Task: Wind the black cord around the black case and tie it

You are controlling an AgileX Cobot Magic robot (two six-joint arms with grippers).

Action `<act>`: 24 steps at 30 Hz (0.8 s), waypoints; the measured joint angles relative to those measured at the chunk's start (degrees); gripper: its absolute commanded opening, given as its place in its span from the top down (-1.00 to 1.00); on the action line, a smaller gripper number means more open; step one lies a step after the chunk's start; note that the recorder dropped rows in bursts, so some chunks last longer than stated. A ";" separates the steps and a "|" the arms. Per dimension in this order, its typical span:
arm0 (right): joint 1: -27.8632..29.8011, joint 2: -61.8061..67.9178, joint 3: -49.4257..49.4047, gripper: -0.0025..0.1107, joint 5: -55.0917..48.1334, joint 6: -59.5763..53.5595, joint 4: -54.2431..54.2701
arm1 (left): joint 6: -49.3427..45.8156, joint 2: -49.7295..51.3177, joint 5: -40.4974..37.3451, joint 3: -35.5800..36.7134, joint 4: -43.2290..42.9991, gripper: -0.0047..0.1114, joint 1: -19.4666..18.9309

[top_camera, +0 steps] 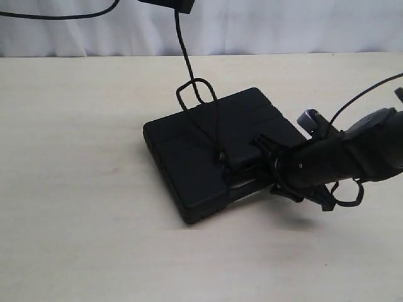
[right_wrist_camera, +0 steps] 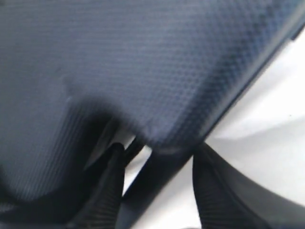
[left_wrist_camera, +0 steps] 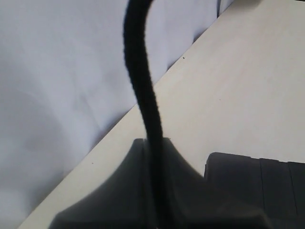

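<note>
Wrapping in hand, judging by the lie of things; tying not yet done. Sitting mid-table [top_camera: 75, 220], a little nearer the right edge than the left: the black case [top_camera: 189, 151], its near right side apparently raised off the surface. Pinched there by the right gripper [top_camera: 258, 165], jaws closed on the rim, one above and one below. Held loosely above the far edge by the left gripper [top_camera: 175, 6], clamped on it: the black cord [top_camera: 186, 60], dropping to a loop [top_camera: 195, 94] at the case's far side, then crossing the lid to a small knot [top_camera: 221, 155]. One pass over the top; none visible underneath. Next, probably: hold the case lifted, carry the cord under the raised side without slack, then back toward the knot.
</note>
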State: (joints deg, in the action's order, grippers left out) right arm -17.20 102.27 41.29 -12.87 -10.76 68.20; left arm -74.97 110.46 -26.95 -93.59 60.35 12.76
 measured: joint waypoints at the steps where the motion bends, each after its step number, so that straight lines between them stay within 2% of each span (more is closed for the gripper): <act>1: -0.23 1.12 0.00 0.32 1.00 0.00 1.88 | 0.00 0.00 -0.33 0.00 0.00 0.92 0.00; 2: -0.15 1.43 0.10 0.59 1.14 0.00 2.44 | 0.31 0.00 -0.42 0.00 -0.12 0.92 0.00; 4: -0.15 1.75 0.23 0.88 1.26 -2.11 4.18 | 1.44 -0.45 -0.42 0.00 -0.42 0.92 -0.55; 7: 0.23 1.19 0.23 0.88 1.62 -8.60 5.11 | 6.13 -3.55 -0.10 0.00 -3.52 0.92 -3.80; 9: 2.20 -0.37 0.12 0.88 2.00 -13.82 4.75 | 9.85 -6.45 0.27 0.00 -8.55 0.92 -7.54; 12: 8.07 -3.61 0.04 0.88 1.00 -18.10 2.74 | 23.63 -9.61 -1.00 0.00 -21.47 0.92 -14.14; 14: 11.52 -4.18 -0.22 0.88 -2.16 -21.58 0.16 | 34.67 -9.88 -5.52 0.35 -30.73 0.92 -18.53; 16: 13.48 -4.29 -0.22 0.88 -4.12 -22.45 0.04 | 39.91 -9.88 -8.46 2.06 -35.24 0.92 -20.93; 20: 15.19 -4.40 -0.22 0.88 -4.81 -22.58 0.21 | 43.91 -9.88 -11.02 6.65 -38.29 0.92 -24.36; 24: 15.30 -4.40 -0.22 0.88 -4.59 -22.48 0.49 | 45.51 -9.88 -9.85 13.24 -38.92 0.92 -27.40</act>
State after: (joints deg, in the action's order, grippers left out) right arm -1.90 97.87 41.06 -17.46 -33.24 68.68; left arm -29.46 100.58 -36.80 -80.34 21.42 -14.64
